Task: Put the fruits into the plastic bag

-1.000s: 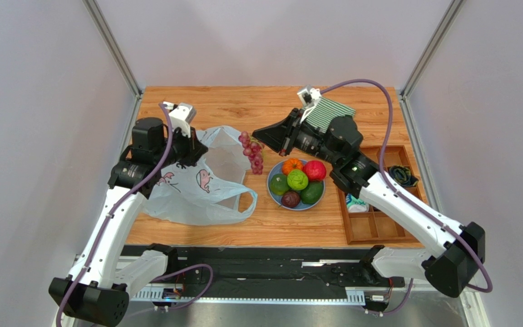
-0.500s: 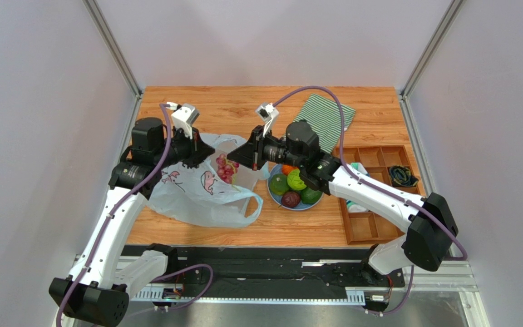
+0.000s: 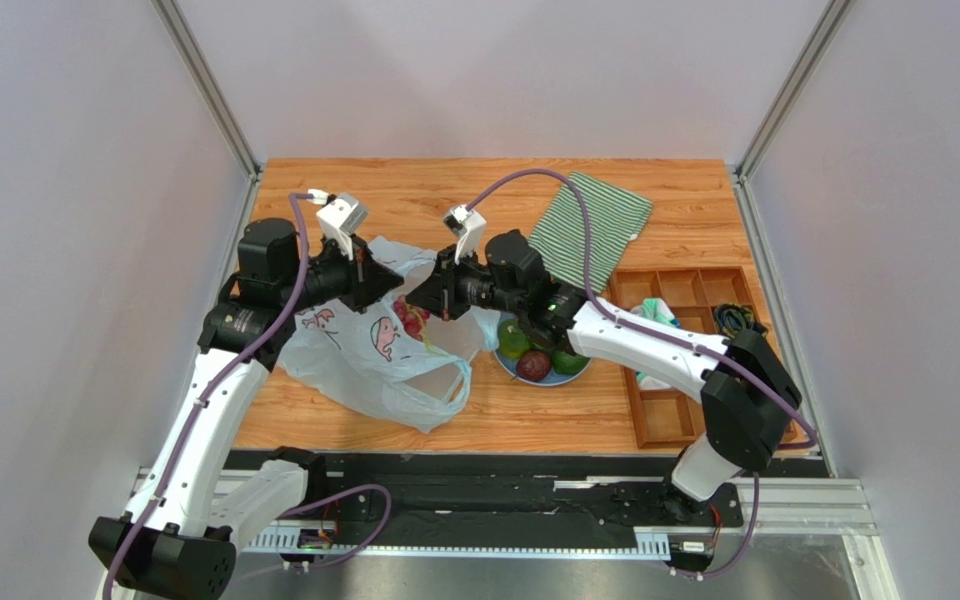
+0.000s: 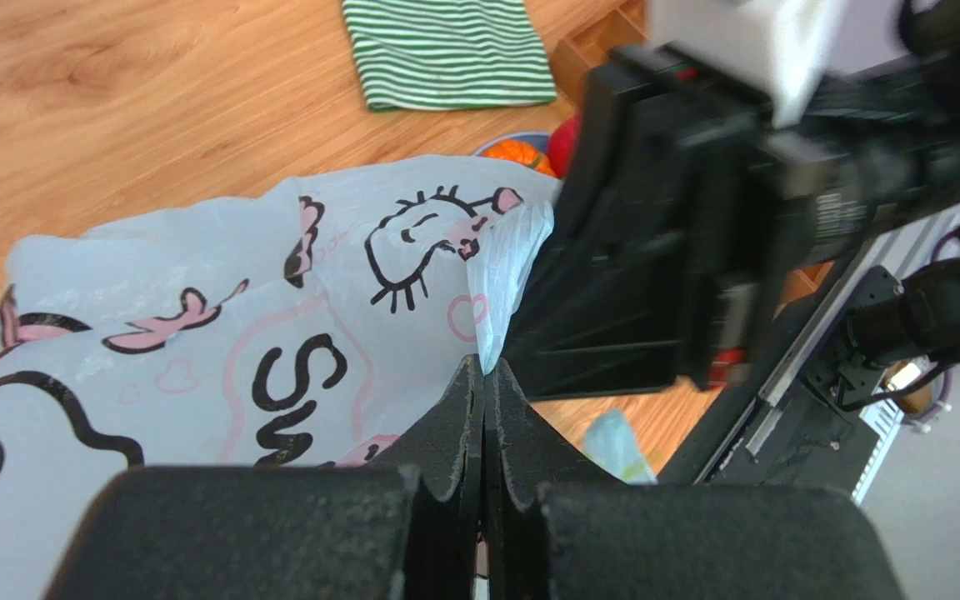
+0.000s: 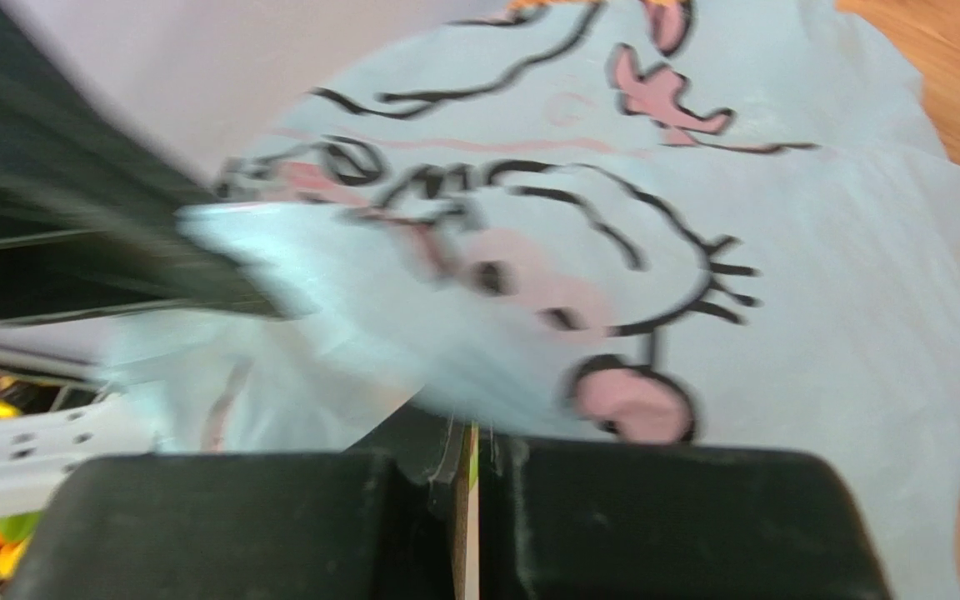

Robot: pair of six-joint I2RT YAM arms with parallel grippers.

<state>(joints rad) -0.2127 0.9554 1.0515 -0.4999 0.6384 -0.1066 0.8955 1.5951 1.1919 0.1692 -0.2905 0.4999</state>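
The plastic bag (image 3: 366, 356) is spread on the left half of the bench (image 3: 473, 188), with its mouth turned toward the middle. Its upper rim is pinched by the left gripper (image 3: 381, 283), whose jaws are pressed fully together on the film in the left wrist view. The right gripper (image 3: 426, 304) is held at the bag's mouth, tip to tip with the left one; its jaws are closed to a thin slit on a yellow-green stem, and the red-purple grapes (image 3: 413, 320) are seen directly at its tip, inside the opening. The right wrist view is blurred and filled by the printed bag. Just right of the bag, the blue plate (image 3: 553, 380) is partly covered by the right arm; a dark purple fruit (image 3: 533, 365) and a dark green fruit (image 3: 569, 361) are seen on it. A green striped cloth (image 3: 594, 221) is laid toward the far right corner.
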